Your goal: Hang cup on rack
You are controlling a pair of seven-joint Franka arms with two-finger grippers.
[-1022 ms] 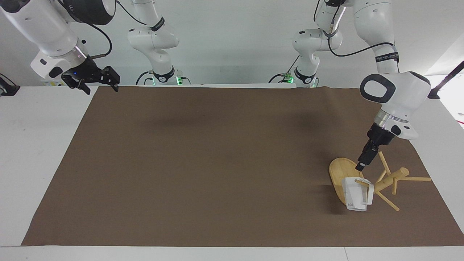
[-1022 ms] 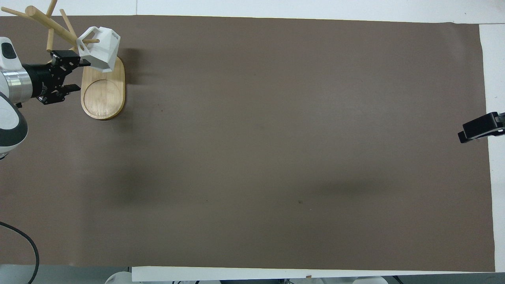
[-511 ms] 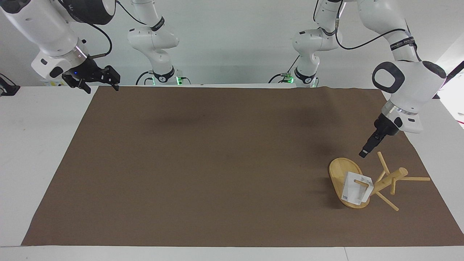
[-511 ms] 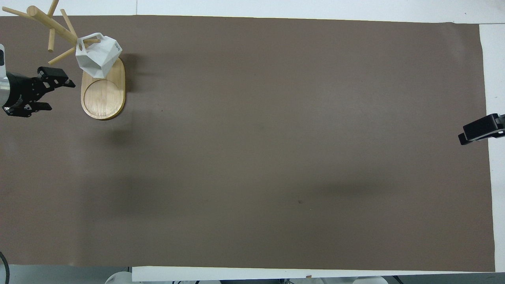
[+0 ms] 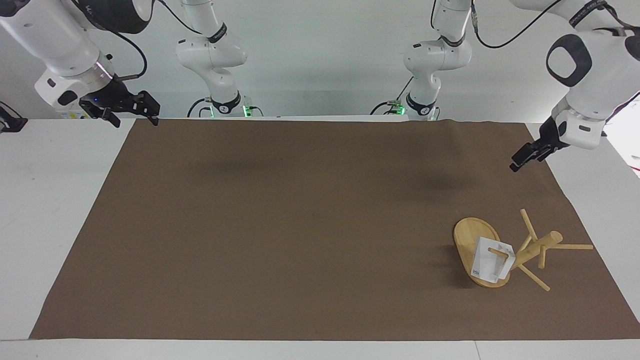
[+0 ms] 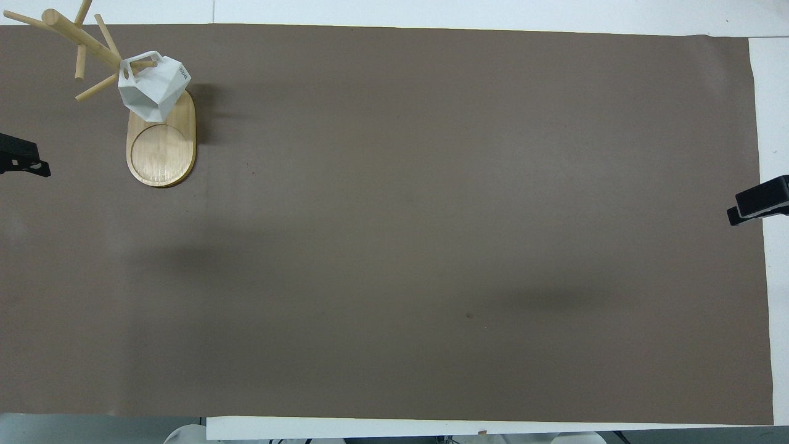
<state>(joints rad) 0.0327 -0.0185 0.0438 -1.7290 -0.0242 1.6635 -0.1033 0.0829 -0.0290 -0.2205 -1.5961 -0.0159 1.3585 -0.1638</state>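
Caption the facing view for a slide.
White cup hangs on the bamboo rack; left gripper and right gripper raised, open.

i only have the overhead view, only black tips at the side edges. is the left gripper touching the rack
Observer: No. In the facing view the left gripper is raised over the brown mat, apart from the rack.
Operator: cup actually hanging or resting on the base
Observer: The cup has a peg through its handle; its lower edge looks against the base, contact unclear.
Operator: right arm
Observer: The right gripper waits, open, above the middle of the mat's side edge.
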